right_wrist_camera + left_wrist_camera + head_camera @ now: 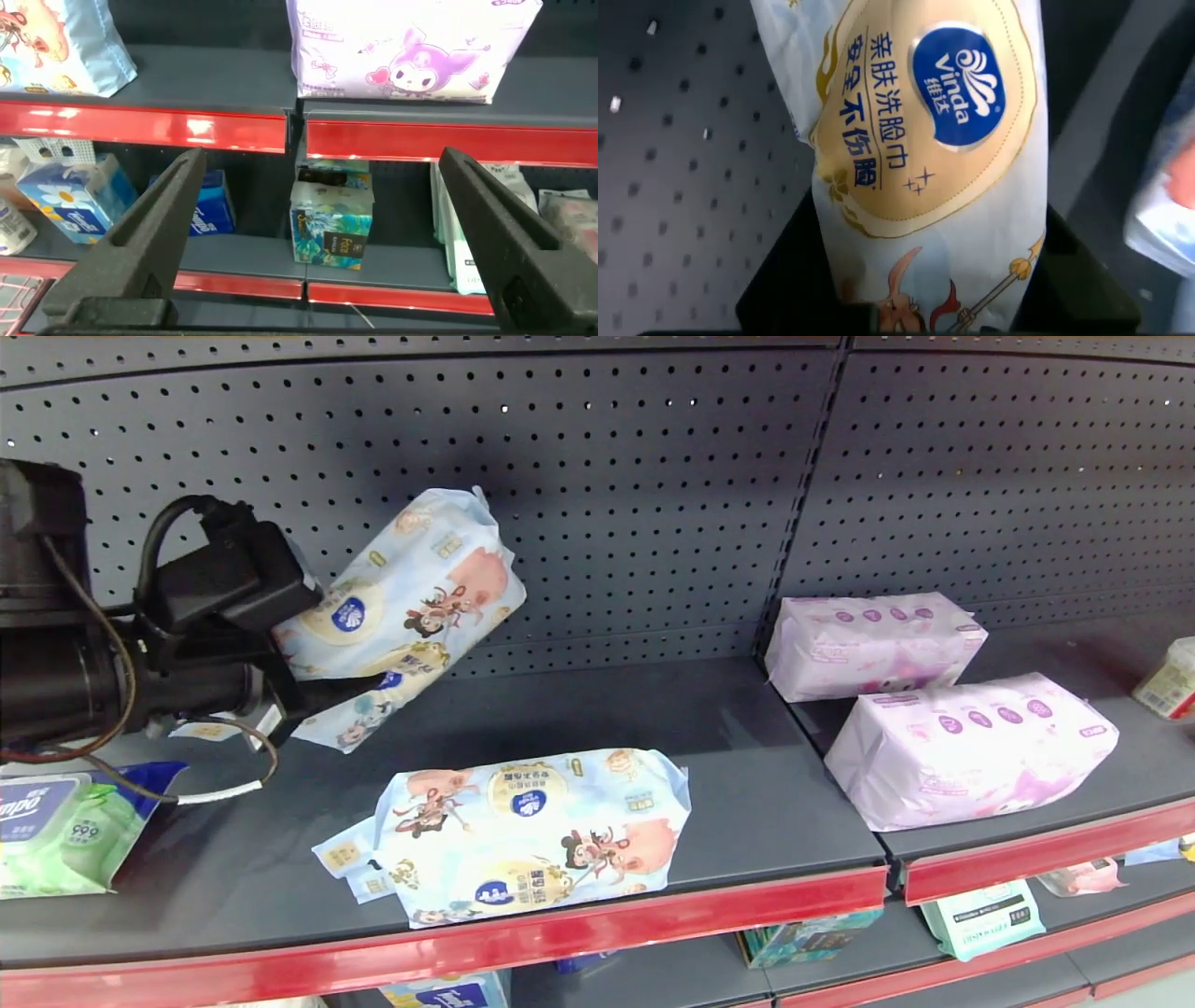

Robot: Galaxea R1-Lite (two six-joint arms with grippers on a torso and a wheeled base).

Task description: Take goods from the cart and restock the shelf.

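Pack of tissues [411,597], pinched at its lower end by our left hand [294,663], hangs tilted over the shelf [728,728], its long axis rising away from the hand, and we judge the bare board straight below, behind the lying twin pack [523,835], fits it.

You can make out how the left gripper [313,681] grips the tissue pack [411,597], because the fingers show pinching the pack's lower end. In the head view the green wipes pack [56,840] is cut by the left edge and the small tub [1172,679] by the right. The red shelf lip [653,919] hides half of the lower-shelf goods [985,915].
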